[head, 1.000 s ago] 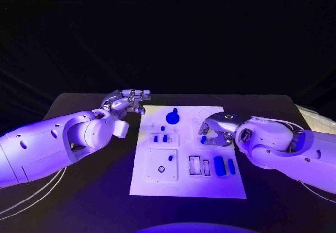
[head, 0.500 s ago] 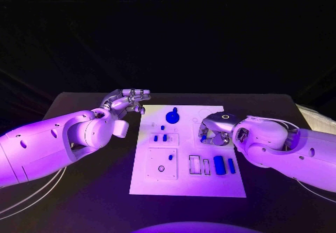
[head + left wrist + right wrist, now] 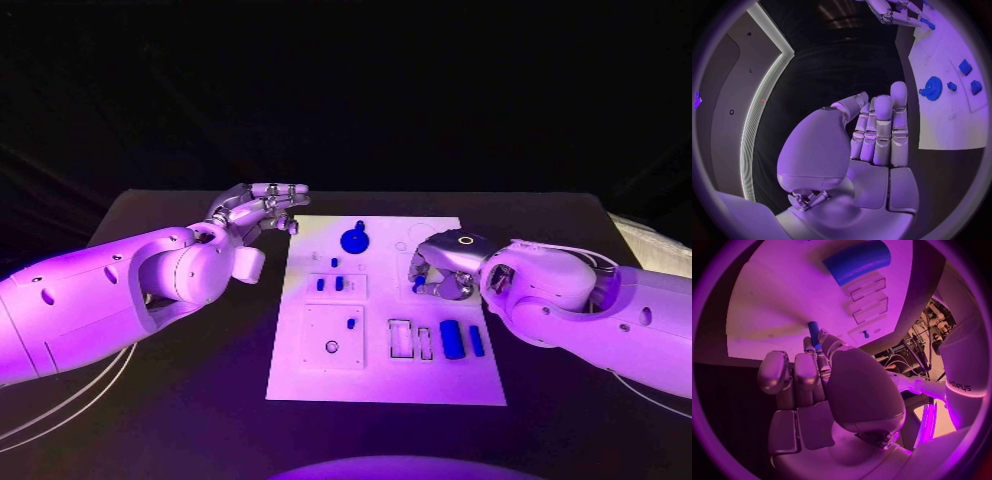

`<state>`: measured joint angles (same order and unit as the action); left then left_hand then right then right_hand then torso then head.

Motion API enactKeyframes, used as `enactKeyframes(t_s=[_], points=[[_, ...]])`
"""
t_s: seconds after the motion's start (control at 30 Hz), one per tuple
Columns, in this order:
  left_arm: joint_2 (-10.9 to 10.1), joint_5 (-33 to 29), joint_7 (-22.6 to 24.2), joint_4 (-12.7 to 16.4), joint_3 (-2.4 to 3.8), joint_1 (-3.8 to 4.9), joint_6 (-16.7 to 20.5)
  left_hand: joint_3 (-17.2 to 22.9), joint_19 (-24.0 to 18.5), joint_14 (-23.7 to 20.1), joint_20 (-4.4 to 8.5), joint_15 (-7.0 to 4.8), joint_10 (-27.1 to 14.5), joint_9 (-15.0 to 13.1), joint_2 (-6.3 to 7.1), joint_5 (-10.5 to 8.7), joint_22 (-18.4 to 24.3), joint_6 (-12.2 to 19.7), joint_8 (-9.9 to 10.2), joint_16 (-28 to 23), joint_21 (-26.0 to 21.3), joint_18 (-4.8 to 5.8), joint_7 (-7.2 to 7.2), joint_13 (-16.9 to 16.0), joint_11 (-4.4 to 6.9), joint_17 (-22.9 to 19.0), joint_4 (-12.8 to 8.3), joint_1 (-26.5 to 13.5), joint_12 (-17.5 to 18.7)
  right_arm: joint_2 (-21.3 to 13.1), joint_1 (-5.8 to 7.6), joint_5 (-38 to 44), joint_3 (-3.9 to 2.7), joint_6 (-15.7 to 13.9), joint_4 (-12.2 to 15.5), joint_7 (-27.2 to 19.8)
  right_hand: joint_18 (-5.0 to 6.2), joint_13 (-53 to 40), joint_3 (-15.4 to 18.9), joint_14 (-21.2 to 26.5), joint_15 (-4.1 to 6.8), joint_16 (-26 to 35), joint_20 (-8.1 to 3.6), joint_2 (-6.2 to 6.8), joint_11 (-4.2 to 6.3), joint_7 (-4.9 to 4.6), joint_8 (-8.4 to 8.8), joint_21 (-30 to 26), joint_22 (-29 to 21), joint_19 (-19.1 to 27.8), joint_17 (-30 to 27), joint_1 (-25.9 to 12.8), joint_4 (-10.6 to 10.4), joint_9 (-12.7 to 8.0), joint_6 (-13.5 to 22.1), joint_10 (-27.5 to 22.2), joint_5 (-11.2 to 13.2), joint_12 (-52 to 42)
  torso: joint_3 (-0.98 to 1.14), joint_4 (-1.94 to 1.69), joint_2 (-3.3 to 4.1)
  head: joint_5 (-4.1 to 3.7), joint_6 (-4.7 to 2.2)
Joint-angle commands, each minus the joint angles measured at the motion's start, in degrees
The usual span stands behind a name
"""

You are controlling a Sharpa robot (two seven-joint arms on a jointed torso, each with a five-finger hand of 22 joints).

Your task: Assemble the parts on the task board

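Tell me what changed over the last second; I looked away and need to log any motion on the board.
Very little. The right hand is in about the same place as a second ago, closing its grip on a small blue peg over the task board. The left hand stayed open, raised beside the board's far left corner. The blue gear and the other parts did not move.

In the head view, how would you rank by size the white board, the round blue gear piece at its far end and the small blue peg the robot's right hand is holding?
1. The white board, by far the largest.
2. The round blue gear piece.
3. The small blue peg, partly hidden by the right hand, so its full size is unsure; what shows looks smaller than the gear.
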<state>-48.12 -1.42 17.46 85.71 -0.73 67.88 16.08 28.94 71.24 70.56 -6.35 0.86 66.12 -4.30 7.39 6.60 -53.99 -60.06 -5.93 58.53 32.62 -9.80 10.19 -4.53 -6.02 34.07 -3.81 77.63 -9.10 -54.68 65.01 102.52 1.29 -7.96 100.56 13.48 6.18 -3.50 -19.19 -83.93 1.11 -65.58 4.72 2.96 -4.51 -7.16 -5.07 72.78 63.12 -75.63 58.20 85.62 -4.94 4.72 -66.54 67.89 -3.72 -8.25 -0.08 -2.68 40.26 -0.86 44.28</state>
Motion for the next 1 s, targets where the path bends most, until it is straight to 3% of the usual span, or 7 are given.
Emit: enactKeyframes(t_s=[0.03, 0.1, 0.3, 0.53, 0.67, 0.87, 1.0], points=[[0.1, -0.21, 0.14, 0.06, 0.03, -0.07, -1.1, -0.38, -0.23, -0.43, -0.02, -0.02, -0.43, 0.09, 0.09, 0.36, 0.07, 0.23, -0.2, -0.24, -0.35, -0.63, 0.2, -0.03, 0.04, -0.08, -0.05, 0.56, -0.4, -0.9, 0.47, -1.34, -0.21, -3.4, 1.47, -0.9, -0.36, -0.18, -0.86, -1.5, 0.13, -0.3, 0.05, -0.13, 1.08, -0.03, -0.13, 0.26, 0.18, -0.34, 0.17, 1.02, 0.44, 0.08, -0.65, 1.68, 0.14, 0.28, -0.09, -0.05, -0.05, -0.13, 0.0], [0.12, -0.21, 0.18, 0.05, 0.03, -0.11, -1.12, -0.5, -0.25, -0.46, -0.05, 0.02, -0.49, 0.09, 0.0, 0.36, 0.11, 0.26, -0.24, -0.24, -0.42, -0.61, 0.22, -0.03, 0.01, -0.1, 0.02, 0.47, -0.49, -1.86, 1.15, -3.05, -0.36, -4.38, 2.93, -0.9, -0.37, -0.18, -1.45, -1.47, 0.12, -0.36, 0.05, 0.22, 1.03, -0.1, -0.03, 0.37, 0.3, -0.35, 0.17, 0.92, 0.7, 0.09, -0.66, 1.86, 0.09, 0.57, -0.15, 0.03, -0.09, -0.11, -0.08], [0.26, -0.21, 0.12, -0.02, 0.03, -0.16, -1.29, -0.5, -0.25, -0.46, -0.05, 0.02, -0.49, 0.09, 0.0, 0.36, 0.11, 0.26, -0.24, -0.24, -0.42, -0.61, 0.22, -0.03, 0.01, -0.1, 0.02, 0.47, -0.49, -2.7, 2.31, -5.27, -0.6, -5.61, 5.86, -1.05, -0.4, -0.18, -2.29, -1.42, 0.05, -0.44, 0.09, 0.65, 0.93, -0.26, 0.18, 0.52, 0.46, -0.36, 0.19, 0.78, 1.06, 0.06, -0.54, 1.93, -0.04, 1.0, 0.01, 0.01, -0.01, -0.17, -0.16], [0.41, -0.21, 0.12, 0.1, 0.04, -0.19, -1.63, -0.52, -0.25, -0.47, -0.06, 0.03, -0.49, 0.08, -0.11, 0.37, 0.12, 0.25, -0.27, -0.25, -0.45, -0.61, 0.22, -0.03, 0.01, -0.13, 0.07, 0.45, -0.55, 0.18, 2.27, -8.36, -0.63, -4.54, 7.46, -1.65, -0.4, -0.19, -2.81, -1.4, 0.0, -0.51, 0.12, 0.87, 0.86, -0.35, 0.3, 0.57, 0.51, -0.33, 0.22, 0.66, 1.27, 0.04, -0.46, 1.96, -0.08, 1.26, -0.11, 0.09, -0.01, 0.12, -0.13], [0.46, -0.21, 0.09, 0.16, 0.04, -0.19, -1.7, -0.52, -0.25, -0.46, -0.06, 0.03, -0.51, 0.08, -0.14, 0.38, 0.13, 0.26, -0.28, -0.22, -0.47, -0.61, 0.22, -0.03, 0.02, -0.09, 0.07, 0.47, -0.56, 3.18, 1.22, -9.14, -0.6, -4.0, 7.59, -2.47, -0.37, -0.2, -3.19, -1.36, -0.04, -0.46, 0.15, 0.94, 0.81, -0.42, 0.4, 0.52, 0.4, -0.23, 0.12, 0.57, 1.4, 0.02, -0.39, 1.95, -0.1, 1.44, -0.12, -0.08, -0.01, 0.17, -0.12], [0.45, -0.21, -0.4, 0.41, 0.04, -0.21, -1.99, -0.54, -0.26, -0.5, -0.06, 0.03, -0.53, 0.09, -0.14, 0.38, 0.14, 0.28, -0.28, -0.27, -0.48, -0.61, 0.22, -0.03, 0.02, -0.18, 0.05, 0.48, -0.57, 7.46, -1.67, -8.21, -0.6, -3.3, 7.44, -3.85, -0.34, -0.2, -3.63, -1.31, -0.09, -0.41, 0.19, 1.02, 0.74, -0.51, 0.51, 0.48, 0.32, -0.14, 0.02, 0.48, 1.6, 0.0, -0.27, 1.92, -0.17, 1.66, -0.06, -0.17, 0.11, 1.11, 0.13], [0.3, -0.21, -0.38, 0.58, 0.04, -0.22, -2.03, -0.54, -0.26, -0.5, -0.06, 0.03, -0.54, 0.09, -0.14, 0.38, 0.14, 0.29, -0.28, -0.27, -0.48, -0.61, 0.22, -0.03, 0.02, -0.19, 0.05, 0.48, -0.57, 9.84, -3.37, -7.74, -0.59, -2.47, 6.13, -4.61, -0.33, -0.2, -3.94, -1.28, -0.14, -0.37, 0.23, 1.11, 0.67, -0.59, 0.61, 0.47, 0.27, -0.08, -0.07, 0.39, 1.77, -0.02, -0.16, 1.88, -0.22, 1.83, -0.19, 0.01, 0.02, 1.5, 0.39]])
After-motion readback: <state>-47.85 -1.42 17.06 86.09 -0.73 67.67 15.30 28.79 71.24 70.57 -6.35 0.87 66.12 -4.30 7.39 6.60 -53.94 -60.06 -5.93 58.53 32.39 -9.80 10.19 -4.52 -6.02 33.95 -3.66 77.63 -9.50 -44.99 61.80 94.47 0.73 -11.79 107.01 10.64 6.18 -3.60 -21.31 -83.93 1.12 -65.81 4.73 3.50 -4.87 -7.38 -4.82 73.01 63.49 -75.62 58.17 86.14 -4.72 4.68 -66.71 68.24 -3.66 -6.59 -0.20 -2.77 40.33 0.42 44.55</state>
